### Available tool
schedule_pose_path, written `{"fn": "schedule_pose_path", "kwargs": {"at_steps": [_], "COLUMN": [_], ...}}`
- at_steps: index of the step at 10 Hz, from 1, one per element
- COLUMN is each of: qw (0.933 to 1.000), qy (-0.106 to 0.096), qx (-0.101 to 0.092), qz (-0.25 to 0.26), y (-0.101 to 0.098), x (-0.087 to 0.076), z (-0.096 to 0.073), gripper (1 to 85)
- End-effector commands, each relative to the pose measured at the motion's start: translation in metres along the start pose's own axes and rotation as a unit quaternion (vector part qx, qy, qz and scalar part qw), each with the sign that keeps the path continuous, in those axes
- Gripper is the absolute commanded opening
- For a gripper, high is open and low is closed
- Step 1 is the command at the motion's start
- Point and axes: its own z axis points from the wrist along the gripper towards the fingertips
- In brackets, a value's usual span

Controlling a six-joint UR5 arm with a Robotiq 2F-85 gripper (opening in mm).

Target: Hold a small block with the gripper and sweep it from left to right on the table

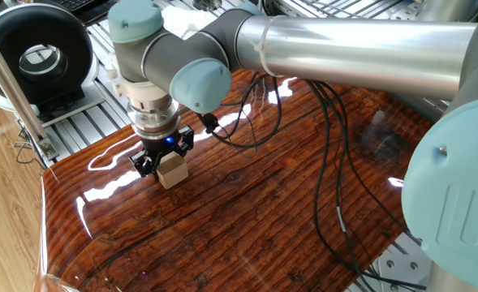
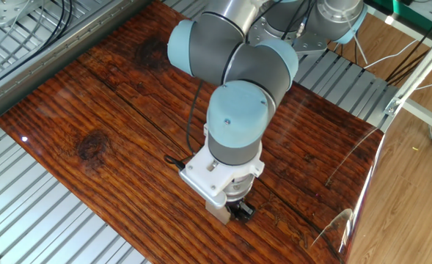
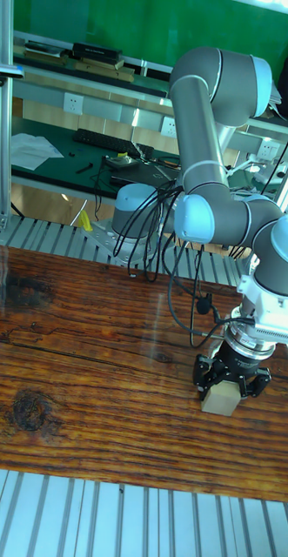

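In one fixed view, a black round fan-like housing (image 1: 34, 57) stands well up and to the left of the gripper (image 1: 165, 159), off the board on the ribbed aluminium slat frame (image 1: 76, 130). The gripper points straight down from a silver wrist with a blue glow at its base. Its two black fingers are closed against opposite sides of the small block (image 1: 172, 170), a pale beige wooden cube, which sits between them with its lower part exposed below the fingertips. The block's underside appears to meet the table (image 1: 247, 211), a glossy reddish-brown board with strong grain; contact cannot be confirmed. To the right of the gripper, black cables (image 1: 328, 162) hang from the arm and trail across the board.

In the other fixed view, the wrist and its white bracket cover most of the gripper (image 2: 230, 213). Only a corner of the small block (image 2: 216, 213) shows at lower left of the bracket, with one black finger (image 2: 242, 211) just beside it on the right. The table (image 2: 105, 110) extends well to the left.

In the tall fixed view, the gripper (image 3: 230, 379) stands near the right end of the table (image 3: 83, 383), fingers clamped on the small block (image 3: 218, 400) directly beneath. The slat frame (image 3: 91, 513) lies below.
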Motion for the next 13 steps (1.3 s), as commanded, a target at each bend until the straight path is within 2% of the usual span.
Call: {"fn": "schedule_pose_path", "kwargs": {"at_steps": [1, 2, 3, 5, 7, 9, 13], "qw": [0.9997, 0.9999, 0.9999, 0.9999, 0.9998, 0.9998, 0.9999], "qy": [0.013, 0.009, 0.004, 0.000, 0.001, -0.004, -0.011], "qx": [-0.017, -0.005, -0.005, 0.001, 0.017, 0.017, 0.005], "qz": [0.013, 0.013, 0.016, 0.010, 0.006, 0.004, -0.005], "y": [0.011, 0.008, 0.011, 0.006, -0.003, -0.003, -0.009], "x": [0.007, 0.005, 0.001, -0.002, -0.001, -0.003, -0.007], "z": [-0.013, -0.009, -0.003, -0.002, -0.002, -0.005, -0.010], "gripper": [1.0, 1.0, 1.0, 1.0, 1.0, 1.0, 1.0]}}
